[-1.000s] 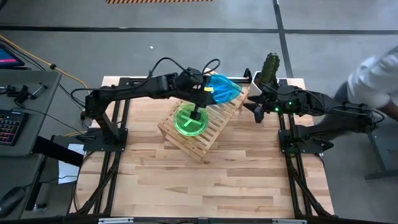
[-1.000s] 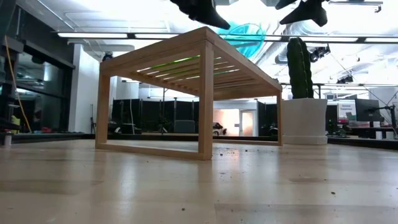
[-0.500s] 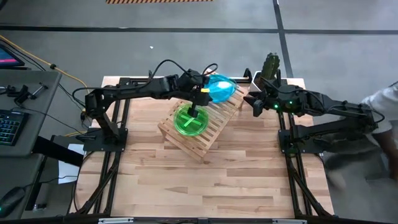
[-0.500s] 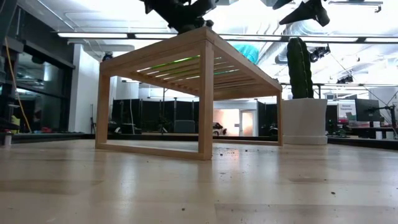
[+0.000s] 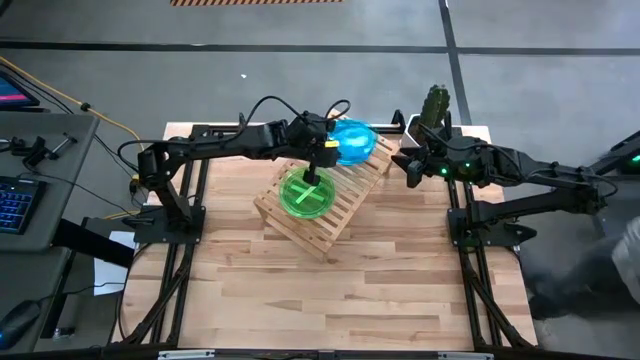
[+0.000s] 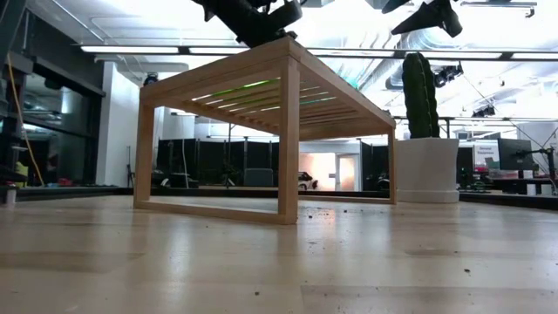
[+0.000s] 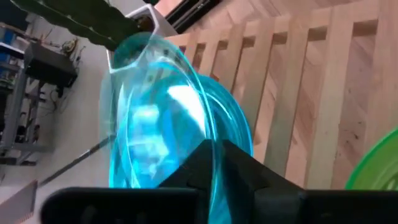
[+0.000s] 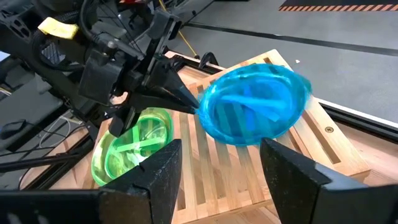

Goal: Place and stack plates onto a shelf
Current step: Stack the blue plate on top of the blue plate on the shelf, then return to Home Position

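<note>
The wooden slatted shelf stands aslant at the table's far middle. A lime-green plate, perhaps a stack, lies flat on its top and also shows in the right wrist view. My left gripper is shut on a teal-blue plate over the shelf's far right part. My right gripper is open and empty, just right of the shelf and facing the blue plate. In the low view the blue plate is hidden behind the shelf top. My left gripper pinches the blue plate's rim between its two fingers, on the side nearest the green plate. The fingers come from the table's left, slanting down. The plate is tilted, low over the slats; whether its lower edge touches them, I cannot tell.
A white pot with a cactus stands at the table's far right corner, close behind my right gripper. A blurred person is beside the table's right side. Bare wood lies on the table's near half.
My left gripper has gone down toward the shelf top with the blue plate. The plate has sunk from above the shelf's edge in the low view until the shelf top hides it, and it has shifted slightly toward the table's left. The person at the right has moved.
</note>
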Available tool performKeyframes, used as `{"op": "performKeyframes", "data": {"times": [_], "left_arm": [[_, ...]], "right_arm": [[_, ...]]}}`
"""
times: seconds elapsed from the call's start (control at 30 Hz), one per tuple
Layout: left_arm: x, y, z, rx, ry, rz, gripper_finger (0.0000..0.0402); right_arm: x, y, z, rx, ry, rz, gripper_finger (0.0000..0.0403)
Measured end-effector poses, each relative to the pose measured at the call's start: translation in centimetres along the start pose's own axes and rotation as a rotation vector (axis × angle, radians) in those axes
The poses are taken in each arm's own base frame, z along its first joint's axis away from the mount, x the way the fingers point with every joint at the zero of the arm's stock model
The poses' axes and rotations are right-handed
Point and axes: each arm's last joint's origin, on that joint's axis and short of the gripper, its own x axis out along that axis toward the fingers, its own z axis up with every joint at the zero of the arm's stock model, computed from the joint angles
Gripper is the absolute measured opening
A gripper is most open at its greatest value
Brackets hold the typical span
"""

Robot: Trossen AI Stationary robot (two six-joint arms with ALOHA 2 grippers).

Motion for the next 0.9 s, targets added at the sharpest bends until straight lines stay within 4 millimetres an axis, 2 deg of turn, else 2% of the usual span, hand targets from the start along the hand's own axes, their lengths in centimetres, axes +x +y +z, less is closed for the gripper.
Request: {"op": "performKeyframes", "data": {"times": [0.27, 0.4, 0.57, 0.77, 0.9], "left_arm": [[0.0, -0.1, 0.1, -0.094, 0.005, -0.003, 0.0131], [-0.9, 0.4, 0.6, -0.141, 0.008, 0.016, 0.0169], [-3.3, 1.2, 1.2, -0.274, -0.072, -0.019, 0.0179], [-6.9, 2.6, 1.3, -0.562, -0.304, -0.210, 0.0172], [-9.5, 2.1, 1.2, -0.677, -0.473, -0.289, 0.0163]], "right_arm": [[0.0, 0.0, 0.0, 0.000, 0.000, 0.000, 0.0200], [0.0, 0.0, 0.0, 0.000, 0.000, 0.000, 0.0200], [0.0, 0.0, 0.0, -0.005, 0.001, 0.001, 0.0200], [0.0, 0.0, 0.0, -0.019, 0.001, 0.001, 0.0200], [0.0, 0.0, 0.0, -0.027, 0.003, 0.004, 0.0200]]}}
